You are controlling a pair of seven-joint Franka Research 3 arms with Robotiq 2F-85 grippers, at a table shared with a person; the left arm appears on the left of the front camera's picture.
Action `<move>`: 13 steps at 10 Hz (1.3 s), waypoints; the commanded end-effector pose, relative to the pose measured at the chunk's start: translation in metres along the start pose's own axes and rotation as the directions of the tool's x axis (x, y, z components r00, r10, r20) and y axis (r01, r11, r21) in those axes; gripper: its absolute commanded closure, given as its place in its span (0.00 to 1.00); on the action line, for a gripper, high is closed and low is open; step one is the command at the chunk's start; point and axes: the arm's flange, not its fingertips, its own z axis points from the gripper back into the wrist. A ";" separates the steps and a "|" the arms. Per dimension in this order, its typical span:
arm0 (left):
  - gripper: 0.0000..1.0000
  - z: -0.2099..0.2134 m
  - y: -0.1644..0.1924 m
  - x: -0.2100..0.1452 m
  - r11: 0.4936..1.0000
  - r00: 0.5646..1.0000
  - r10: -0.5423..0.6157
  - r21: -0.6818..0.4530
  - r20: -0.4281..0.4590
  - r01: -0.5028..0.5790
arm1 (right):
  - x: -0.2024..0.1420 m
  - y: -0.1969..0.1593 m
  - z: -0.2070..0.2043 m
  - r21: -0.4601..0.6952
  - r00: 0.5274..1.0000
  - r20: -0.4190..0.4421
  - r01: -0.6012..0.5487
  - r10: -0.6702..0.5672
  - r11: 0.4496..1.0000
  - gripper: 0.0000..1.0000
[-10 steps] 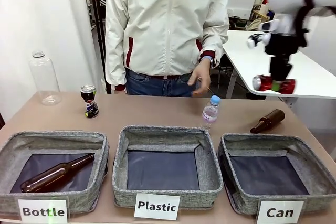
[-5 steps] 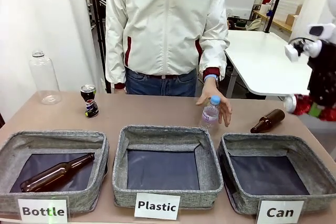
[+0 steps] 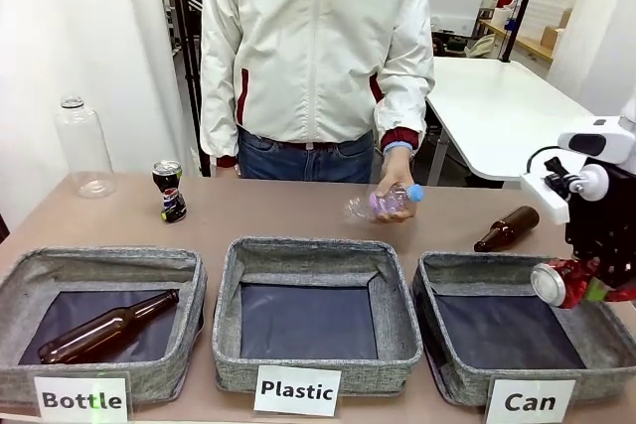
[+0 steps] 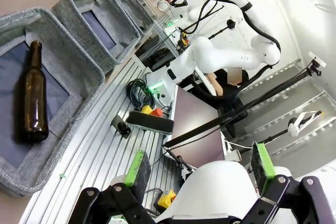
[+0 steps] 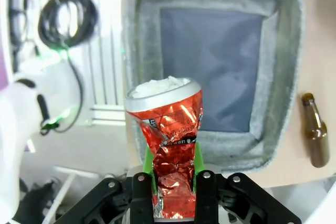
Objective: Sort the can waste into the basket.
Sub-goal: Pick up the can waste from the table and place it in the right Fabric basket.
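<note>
A crushed red can with a silver end lies sideways in my right gripper, which is shut on it between its green pads. It hangs just above the right rim of the grey basket labelled "Can", whose dark floor is bare. The black can stands upright at the table's back left. My left gripper stands open off the table's edge, nothing between its fingers.
The person's hand holds a small clear plastic bottle behind the middle "Plastic" basket. A brown bottle lies behind the Can basket. Another brown bottle lies in the "Bottle" basket. A clear jar stands back left.
My right arm has come down and forward with the red can, from the back right to over the Can basket's right rim. The person's hand has lifted the plastic bottle off the table.
</note>
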 end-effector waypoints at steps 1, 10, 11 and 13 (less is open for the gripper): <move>0.00 0.002 -0.002 -0.002 1.000 1.000 -0.020 -0.006 -0.011 0.020 | -0.014 -0.006 0.003 -0.031 1.000 0.017 -0.023 0.023 0.999 1.00; 0.00 0.002 -0.002 -0.002 1.000 1.000 -0.020 -0.006 -0.011 0.020 | -0.012 -0.015 0.001 -0.066 0.999 0.016 0.035 -0.034 0.997 0.00; 0.00 0.002 -0.002 -0.002 1.000 1.000 -0.020 -0.006 -0.011 0.020 | -0.012 -0.015 0.000 -0.063 0.998 0.026 0.052 -0.051 0.997 0.00; 0.00 0.002 -0.002 -0.002 1.000 1.000 -0.020 -0.006 -0.011 0.020 | -0.012 -0.019 0.000 -0.039 0.985 0.108 0.142 -0.137 0.989 0.00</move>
